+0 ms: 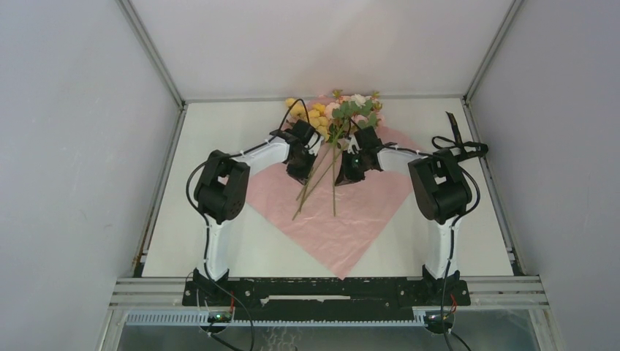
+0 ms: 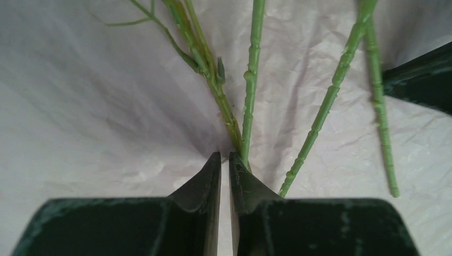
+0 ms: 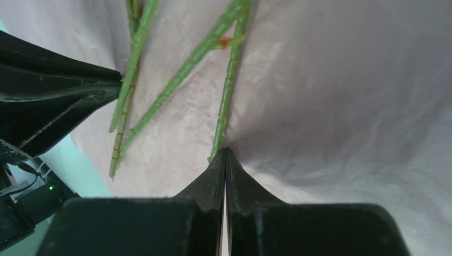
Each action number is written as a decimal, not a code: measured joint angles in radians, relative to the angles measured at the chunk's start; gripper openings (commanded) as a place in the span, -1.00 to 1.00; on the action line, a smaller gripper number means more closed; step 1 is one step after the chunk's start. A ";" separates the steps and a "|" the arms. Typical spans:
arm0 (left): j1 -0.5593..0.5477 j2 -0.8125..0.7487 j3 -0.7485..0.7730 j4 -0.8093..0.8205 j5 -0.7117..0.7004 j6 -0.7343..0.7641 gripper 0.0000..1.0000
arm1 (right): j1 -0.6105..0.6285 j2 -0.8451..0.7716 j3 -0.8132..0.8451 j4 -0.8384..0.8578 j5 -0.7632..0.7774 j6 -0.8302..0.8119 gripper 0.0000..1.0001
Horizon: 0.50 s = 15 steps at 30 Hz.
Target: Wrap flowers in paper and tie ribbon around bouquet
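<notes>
Your left gripper and right gripper sit closed at the paper — grip unclear — the flowers lie between them, stems pointing toward the near edge.

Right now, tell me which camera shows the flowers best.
Top external. It alone shows the whole flowers, with blooms, leaves and stems, lying on the paper. Both wrist views show only bare green stems on the crinkled sheet.

Two arms are built of white tubular links and bulky black joint housings, with thin black cables looped alongside. Dark, glossy, tapered fingers are carried by the left pincer and the right pincer.
</notes>
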 measured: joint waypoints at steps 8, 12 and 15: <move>-0.024 0.016 0.017 0.005 0.130 0.012 -0.66 | 0.008 -0.008 -0.040 0.039 -0.048 0.030 -0.87; -0.052 0.028 0.031 0.026 0.206 0.008 -0.64 | -0.006 -0.055 -0.095 0.038 -0.049 0.043 -0.82; -0.074 0.044 0.060 0.050 0.241 0.002 -0.64 | -0.028 -0.111 -0.117 0.009 -0.032 0.044 -0.80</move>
